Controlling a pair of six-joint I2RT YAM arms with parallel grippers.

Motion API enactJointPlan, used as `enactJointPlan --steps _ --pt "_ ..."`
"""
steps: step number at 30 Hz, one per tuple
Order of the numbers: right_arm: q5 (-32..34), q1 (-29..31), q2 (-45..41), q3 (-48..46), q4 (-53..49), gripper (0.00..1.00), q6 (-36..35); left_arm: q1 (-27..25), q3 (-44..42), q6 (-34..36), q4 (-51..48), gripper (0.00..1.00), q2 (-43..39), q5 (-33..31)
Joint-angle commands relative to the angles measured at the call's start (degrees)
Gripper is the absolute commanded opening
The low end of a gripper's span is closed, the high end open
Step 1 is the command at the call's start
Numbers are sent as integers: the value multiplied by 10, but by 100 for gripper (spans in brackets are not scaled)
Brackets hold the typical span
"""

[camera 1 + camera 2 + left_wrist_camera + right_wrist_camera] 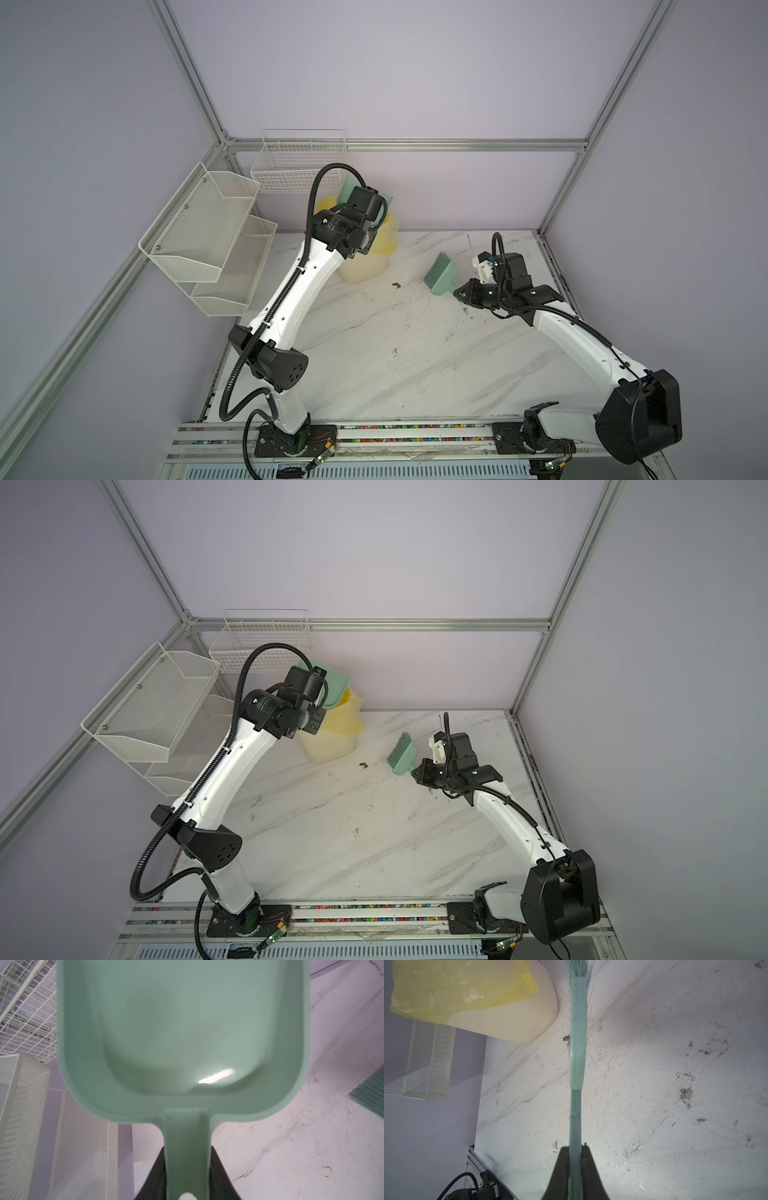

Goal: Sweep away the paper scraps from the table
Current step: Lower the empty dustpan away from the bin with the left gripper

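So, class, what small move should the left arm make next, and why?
Probably draw the dustpan back from the bin and lower it toward the table, where only a dark speck lies; the pan's tray looks empty.

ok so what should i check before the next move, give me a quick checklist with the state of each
1. left pincer grip on dustpan handle: ok, clamped.
2. dustpan emptied: ok, its inside is bare.
3. dustpan over bin: ok, held at its yellow-lined mouth.
4. right pincer grip on brush: ok, clamped on the handle.
5. table free of paper scraps: ok, none in view; only a dark speck.
6. paper scraps inside the bin: cannot tell, its inside is hidden.
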Motion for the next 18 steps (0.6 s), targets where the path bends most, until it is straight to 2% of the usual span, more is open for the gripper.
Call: enactJointPlan --steps 1,7,14,18 --pt "1 -9 -8 8 16 0 6 -1 52 -62 5 11 -21 61" --pt "-4 -39 -8 8 9 0 1 -14 45 -79 19 11 -21 143" --pt "-19 -97 2 3 17 0 -16 -76 35 -83 35 11 -8 125" --pt "-14 -115 -4 3 28 0 3 -108 0 -93 62 11 -13 129"
